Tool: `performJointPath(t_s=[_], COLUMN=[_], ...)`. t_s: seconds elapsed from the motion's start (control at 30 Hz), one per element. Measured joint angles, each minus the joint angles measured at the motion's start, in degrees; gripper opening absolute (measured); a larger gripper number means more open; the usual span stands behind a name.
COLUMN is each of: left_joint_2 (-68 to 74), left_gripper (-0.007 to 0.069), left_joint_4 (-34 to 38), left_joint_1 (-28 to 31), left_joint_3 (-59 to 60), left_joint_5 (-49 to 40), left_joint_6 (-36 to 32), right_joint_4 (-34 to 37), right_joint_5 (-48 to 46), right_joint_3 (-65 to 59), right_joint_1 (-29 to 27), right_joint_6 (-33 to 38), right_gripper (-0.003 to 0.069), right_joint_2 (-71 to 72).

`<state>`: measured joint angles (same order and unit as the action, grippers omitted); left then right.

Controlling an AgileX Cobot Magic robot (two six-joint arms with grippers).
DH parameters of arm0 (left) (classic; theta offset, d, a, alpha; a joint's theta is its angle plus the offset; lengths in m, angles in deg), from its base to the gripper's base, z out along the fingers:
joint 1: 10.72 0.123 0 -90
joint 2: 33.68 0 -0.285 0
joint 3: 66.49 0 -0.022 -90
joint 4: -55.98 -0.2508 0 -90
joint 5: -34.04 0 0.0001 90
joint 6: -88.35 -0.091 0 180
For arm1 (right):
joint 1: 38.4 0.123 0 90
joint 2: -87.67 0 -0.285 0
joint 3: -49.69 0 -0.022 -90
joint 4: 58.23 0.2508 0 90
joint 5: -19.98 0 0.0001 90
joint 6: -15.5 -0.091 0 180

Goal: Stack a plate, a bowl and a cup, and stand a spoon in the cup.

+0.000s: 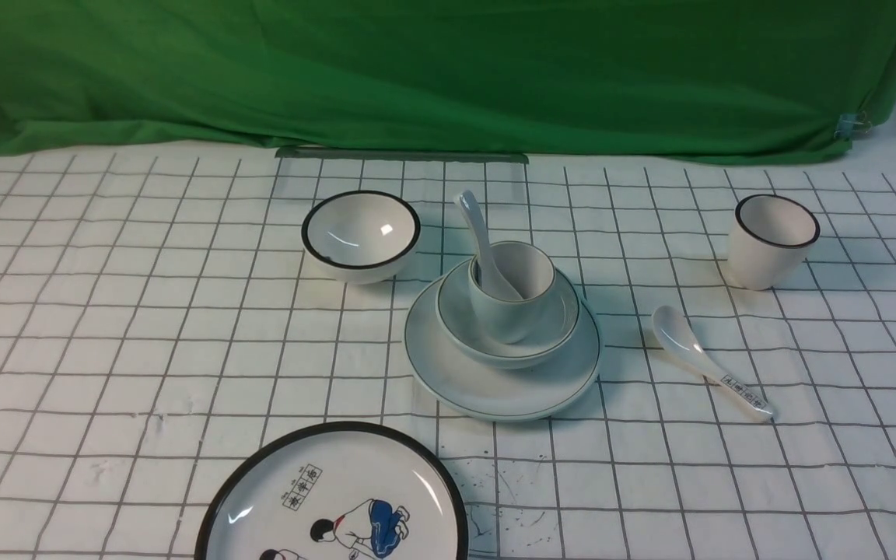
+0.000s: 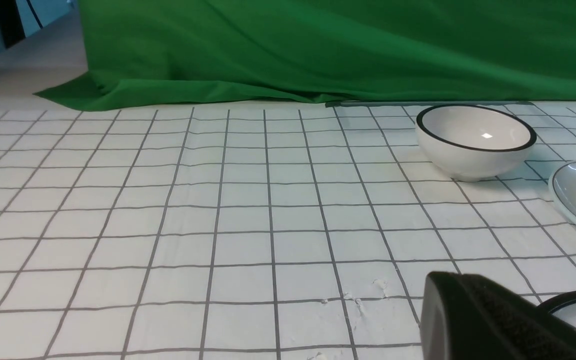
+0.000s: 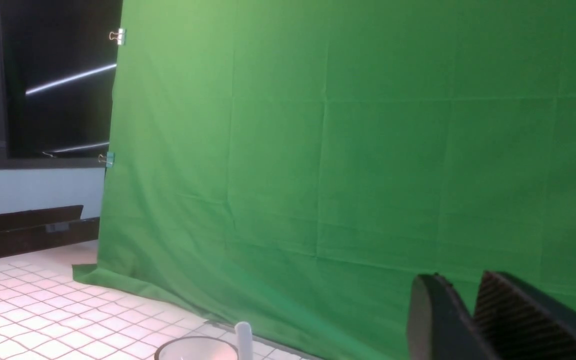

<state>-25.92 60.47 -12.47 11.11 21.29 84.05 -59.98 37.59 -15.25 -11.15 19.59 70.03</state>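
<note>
I see the plate [image 1: 448,373], bowl [image 1: 456,299], cup [image 1: 530,268] stacked, spoon [image 1: 483,241] standing below my slightly parted, empty right claw [image 3: 463,320]; left claw [image 2: 488,315] clenched. Looks finished.

I'm seeing my left gripper [image 2: 473,320] sitting low with its fingers pressed together, gripping nothing, while my right gripper [image 3: 468,310] is hanging high, jaws slightly parted and empty.

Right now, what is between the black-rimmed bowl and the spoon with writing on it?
In the front view, the stacked plate, bowl, cup and plain spoon.
</note>
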Motion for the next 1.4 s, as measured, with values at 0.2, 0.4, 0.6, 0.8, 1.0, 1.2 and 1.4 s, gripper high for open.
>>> performJointPath(t_s=[0.2, 0.4, 0.6, 0.8, 1.0, 1.2, 1.4], left_joint_2=[0.00, 0.00, -0.05, -0.05, -0.05, -0.05, -0.05], left_gripper=[0.0003, 0.0003, 0.0003, 0.0003, 0.0003, 0.0003, 0.0004], left_joint_4=[0.00, 0.00, -0.07, -1.13, -1.49, -1.56, -1.56], left_joint_1=[0.00, 0.00, 0.00, 0.00, 0.00, 0.00, 0.00], left_joint_3=[0.00, 0.00, 0.00, 0.00, 0.00, 0.00, 0.00], left_joint_5=[0.00, 0.00, -0.03, -0.08, -0.02, -0.02, -0.02], left_joint_6=[0.00, -0.24, -0.28, -0.36, -0.42, -0.42, -0.42], right_joint_4=[-0.10, -0.10, 0.09, 0.09, 0.09, 0.13, 0.13], right_joint_5=[-7.74, -24.25, -31.66, -33.01, -33.01, -33.01, -33.01], right_joint_3=[-0.02, -6.63, -12.70, -12.72, -12.72, -12.72, -12.72], right_joint_1=[-3.89, -17.61, -25.62, -25.96, -25.96, -25.96, -25.96], right_joint_6=[1.36, 2.81, 3.04, 3.27, 3.27, 3.27, 3.27], right_gripper=[0.0180, 0.0195, 0.0206, 0.0219, 0.0234, 0.0235, 0.0235], right_joint_2=[1.92, 3.80, 9.64, 9.75, 9.75, 9.80, 9.80])
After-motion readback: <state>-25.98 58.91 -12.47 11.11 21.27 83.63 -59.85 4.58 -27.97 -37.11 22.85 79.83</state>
